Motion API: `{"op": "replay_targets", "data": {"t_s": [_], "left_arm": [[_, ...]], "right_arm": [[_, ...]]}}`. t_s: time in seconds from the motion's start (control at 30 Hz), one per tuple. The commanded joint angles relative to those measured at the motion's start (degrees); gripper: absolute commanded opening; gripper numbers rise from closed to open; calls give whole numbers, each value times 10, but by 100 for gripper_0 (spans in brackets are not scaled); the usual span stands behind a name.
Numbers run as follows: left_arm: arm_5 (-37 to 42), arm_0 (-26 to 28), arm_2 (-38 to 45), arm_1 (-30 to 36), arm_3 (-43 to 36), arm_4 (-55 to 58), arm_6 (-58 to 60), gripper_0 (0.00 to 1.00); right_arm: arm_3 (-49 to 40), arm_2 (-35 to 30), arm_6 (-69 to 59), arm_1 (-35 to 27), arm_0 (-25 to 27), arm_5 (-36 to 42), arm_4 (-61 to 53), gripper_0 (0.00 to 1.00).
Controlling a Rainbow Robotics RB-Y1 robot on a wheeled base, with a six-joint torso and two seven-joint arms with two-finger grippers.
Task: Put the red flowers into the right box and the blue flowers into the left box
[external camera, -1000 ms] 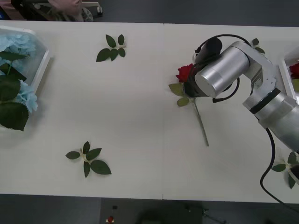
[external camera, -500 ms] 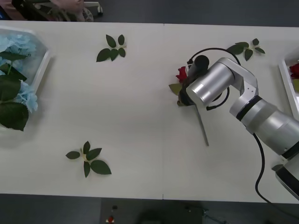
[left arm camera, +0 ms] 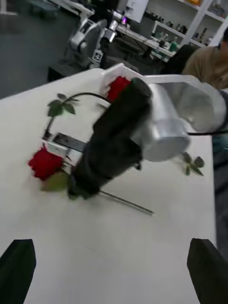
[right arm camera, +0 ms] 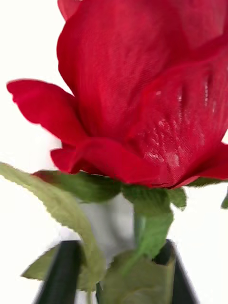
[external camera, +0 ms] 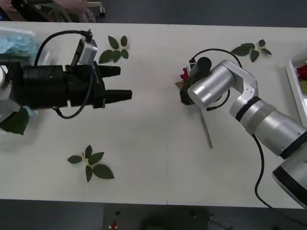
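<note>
One of the red flowers (external camera: 184,74) lies mid-table, its stem (external camera: 206,129) pointing toward me. My right gripper (external camera: 185,94) is down on it, just below the bloom. In the right wrist view the big red bloom (right arm camera: 142,95) sits just beyond the gripper (right arm camera: 118,247), which is closing with its black fingers either side of the stem and leaves. My left gripper (external camera: 123,82) hovers open left of centre, pointing at the rose (left arm camera: 45,162). Blue flowers (external camera: 14,44) lie in the left box (external camera: 26,32), mostly hidden by the left arm. Another red flower (external camera: 302,71) rests in the right box (external camera: 293,79).
Loose leaf sprigs lie at the far left-centre (external camera: 115,49), near left (external camera: 91,164) and far right (external camera: 252,49). The table's seam runs down the middle. The left wrist view shows the right arm (left arm camera: 142,128) over the rose and shelves and a person beyond the table.
My left arm has swung in from the left and now covers most of the left box. The right gripper shifted slightly left and lower over the rose, nudging its stem.
</note>
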Motion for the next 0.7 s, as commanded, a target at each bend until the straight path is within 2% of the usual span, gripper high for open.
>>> {"op": "replay_targets", "data": {"t_s": [0.03, 0.2, 0.4, 0.57, 0.7], "left_arm": [[4, -25, 16, 85, -53, 45, -20, 92], [52, -35, 15, 107, -77, 34, -20, 93], [58, -35, 15, 69, -65, -23, -20, 92], [97, -35, 23, 32, -34, -51, -16, 93], [107, -36, 32, 38, -33, -50, -15, 92]], "right_arm": [[28, 8, 18, 1, -7, -6, 7, 0], [31, 7, 18, 0, -7, -7, 7, 0], [31, -5, 11, -22, -26, -9, -34, 0], [10, -15, 16, -86, -71, 38, -130, 0], [-44, -28, 21, -185, -115, 130, -218, 0]]}}
